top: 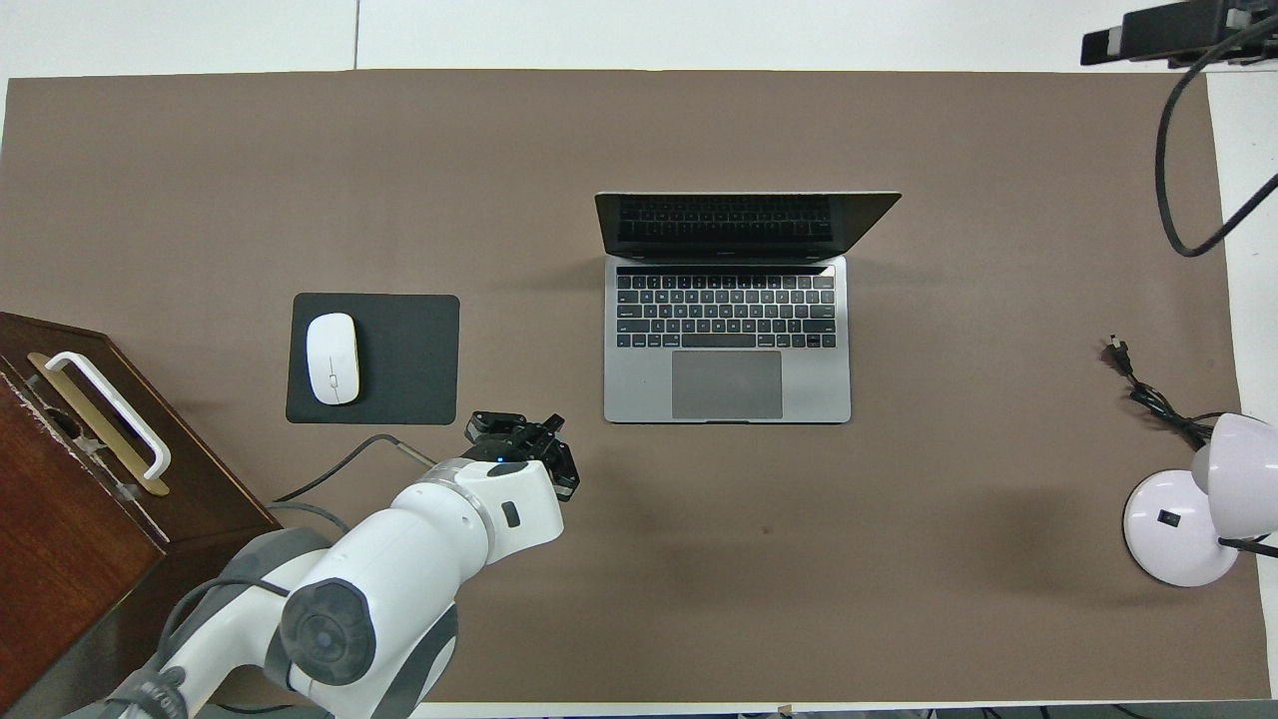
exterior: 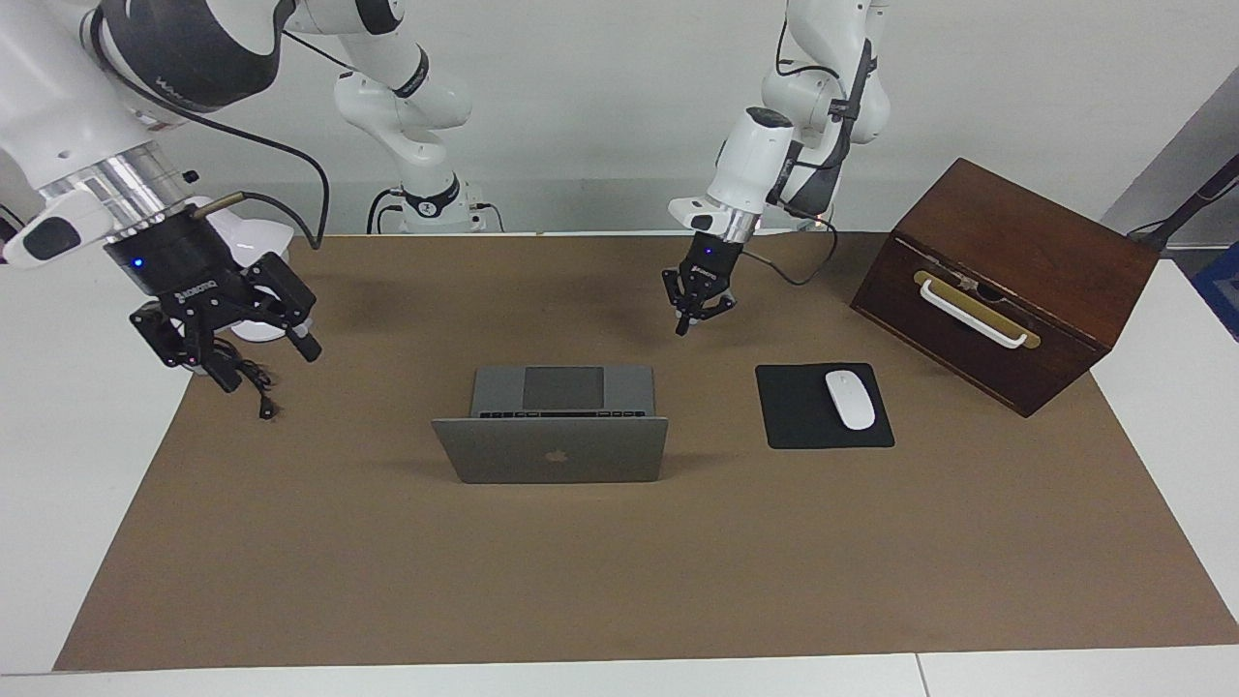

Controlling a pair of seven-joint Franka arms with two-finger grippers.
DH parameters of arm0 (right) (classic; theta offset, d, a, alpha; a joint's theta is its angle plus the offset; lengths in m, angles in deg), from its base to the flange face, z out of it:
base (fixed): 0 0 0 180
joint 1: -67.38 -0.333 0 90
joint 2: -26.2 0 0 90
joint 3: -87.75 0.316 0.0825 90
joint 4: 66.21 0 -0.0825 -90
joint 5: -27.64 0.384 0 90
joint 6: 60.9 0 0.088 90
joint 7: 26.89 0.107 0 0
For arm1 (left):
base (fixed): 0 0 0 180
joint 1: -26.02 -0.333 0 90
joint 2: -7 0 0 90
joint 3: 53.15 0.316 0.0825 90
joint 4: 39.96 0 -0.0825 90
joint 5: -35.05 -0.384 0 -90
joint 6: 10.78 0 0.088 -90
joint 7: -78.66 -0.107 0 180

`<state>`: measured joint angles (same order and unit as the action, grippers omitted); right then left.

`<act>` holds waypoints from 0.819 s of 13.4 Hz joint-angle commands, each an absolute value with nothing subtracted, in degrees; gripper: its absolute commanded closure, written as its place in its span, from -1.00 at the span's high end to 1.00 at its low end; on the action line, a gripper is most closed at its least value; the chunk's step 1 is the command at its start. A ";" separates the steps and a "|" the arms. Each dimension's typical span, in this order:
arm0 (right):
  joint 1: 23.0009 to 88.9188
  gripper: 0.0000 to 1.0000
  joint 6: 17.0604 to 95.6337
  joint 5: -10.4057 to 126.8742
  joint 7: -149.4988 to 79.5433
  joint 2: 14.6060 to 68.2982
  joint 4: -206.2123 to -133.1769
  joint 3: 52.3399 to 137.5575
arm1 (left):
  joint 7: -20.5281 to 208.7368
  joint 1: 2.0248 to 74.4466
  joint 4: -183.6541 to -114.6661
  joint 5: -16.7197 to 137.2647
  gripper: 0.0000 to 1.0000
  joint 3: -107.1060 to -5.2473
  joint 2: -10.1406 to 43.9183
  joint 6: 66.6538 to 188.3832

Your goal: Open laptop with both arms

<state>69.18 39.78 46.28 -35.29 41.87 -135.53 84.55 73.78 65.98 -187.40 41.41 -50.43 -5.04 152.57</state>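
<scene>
Laptop (exterior: 552, 450): open on the brown mat (exterior: 619, 561) in the middle of the desk (exterior: 1200, 368), lid raised, apple logo facing away from me, keyboard and trackpad toward me.
My left gripper (exterior: 685, 327): in the air over the mat, between the laptop and the mouse pad (exterior: 803, 421) and on my side of both; touches nothing.
Left jaws: closed, fingertips together, nothing held.
My right gripper (exterior: 263, 366): raised over the mat's edge at the right arm's end of the desk, beyond the lamp's black cord (exterior: 247, 373); clear of the laptop.
Right jaws: spread wide, empty.
Mouse pad: black, flat on the mat beside the laptop toward the left arm's end; white mouse (exterior: 850, 399) on it.
Wooden box (exterior: 1007, 281): dark brown, white handle, at the left arm's end of the desk.
Lamp (top: 1188, 509): white, round base on the mat's corner at the right arm's end; in the facing view mostly hidden by my right gripper.
</scene>
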 commanded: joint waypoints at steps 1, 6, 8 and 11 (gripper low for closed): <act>67.39 1.00 29.67 33.49 -26.84 35.80 -137.47 85.28 | 72.86 60.85 -183.96 41.82 -1.00 -50.60 -13.80 133.62; 66.06 1.00 23.90 26.86 -21.97 23.95 -156.76 85.20 | 73.04 51.26 -168.56 38.74 0.72 -50.78 -14.27 107.55; 66.24 1.00 29.51 26.77 -22.50 19.71 -163.74 85.20 | 73.30 48.18 -167.58 37.34 1.00 -50.69 -14.27 105.07; 66.16 1.00 33.83 25.28 -28.36 19.52 -164.56 85.20 | 73.30 41.33 -165.56 36.89 1.00 -50.60 -14.18 104.71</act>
